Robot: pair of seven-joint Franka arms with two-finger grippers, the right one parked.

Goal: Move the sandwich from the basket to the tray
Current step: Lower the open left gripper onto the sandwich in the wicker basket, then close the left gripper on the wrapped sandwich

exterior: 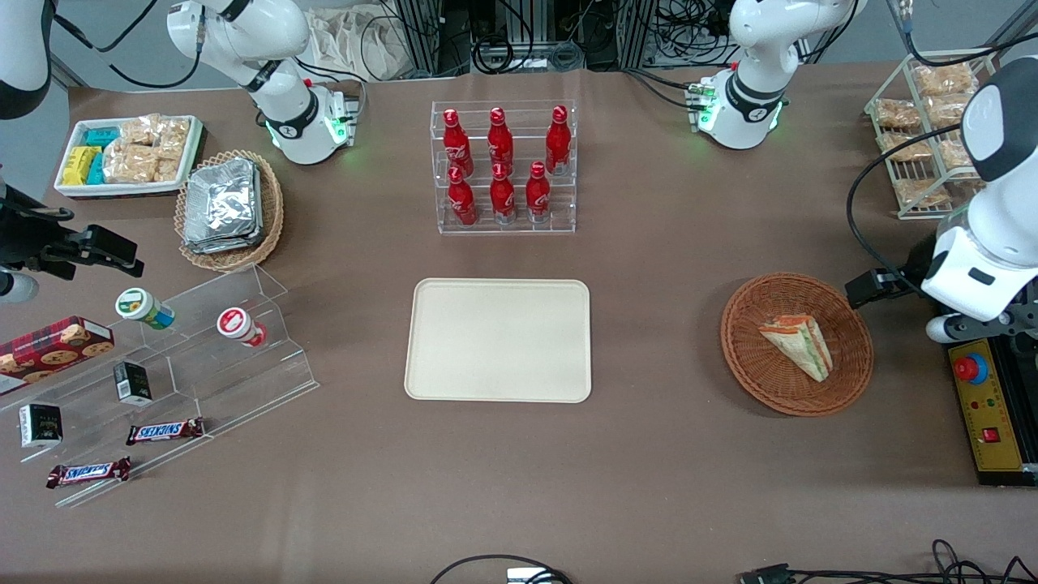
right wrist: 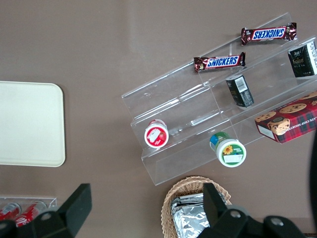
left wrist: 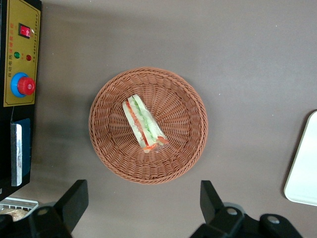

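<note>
The sandwich point(exterior: 799, 345), a pale triangular wedge with orange and green filling, lies in the round reddish-brown basket point(exterior: 750, 357). Both also show in the left wrist view, the sandwich point(left wrist: 143, 124) near the middle of the basket point(left wrist: 183, 148). The cream tray point(exterior: 498, 339) lies flat and empty at the table's middle; one corner of the tray point(left wrist: 303, 173) shows in the left wrist view. My left gripper point(left wrist: 143, 198) is open and empty, held high over bare table just outside the basket's rim. In the front view the left arm's wrist point(exterior: 973, 276) hangs beside the basket, toward the working arm's end.
A yellow control box point(exterior: 993, 414) with a red button stands beside the basket at the working arm's end. A clear rack of red bottles point(exterior: 503, 166) stands farther from the camera than the tray. A wire rack of snack packs point(exterior: 924, 122) stands at the back.
</note>
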